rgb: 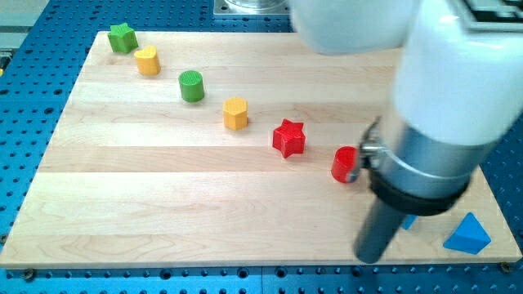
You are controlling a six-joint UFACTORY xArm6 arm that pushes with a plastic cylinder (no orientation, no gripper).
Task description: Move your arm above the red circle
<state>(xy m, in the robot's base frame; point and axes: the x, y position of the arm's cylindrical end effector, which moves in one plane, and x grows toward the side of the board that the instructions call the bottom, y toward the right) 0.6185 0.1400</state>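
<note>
The red circle [344, 165] lies at the view's right, partly hidden behind the arm's grey body. My dark rod runs down toward the view's bottom and my tip [372, 258] rests on the board below and slightly right of the red circle, apart from it. A red star [288, 137] lies to the left of the red circle.
A diagonal row runs from the view's top left: green star [122, 37], yellow heart [147, 60], green cylinder [192, 86], yellow hexagon [235, 113]. A blue triangle [467, 233] lies at the bottom right; another blue block [408, 220] peeks out beside the rod. The wooden board [163, 204] sits on a blue perforated table.
</note>
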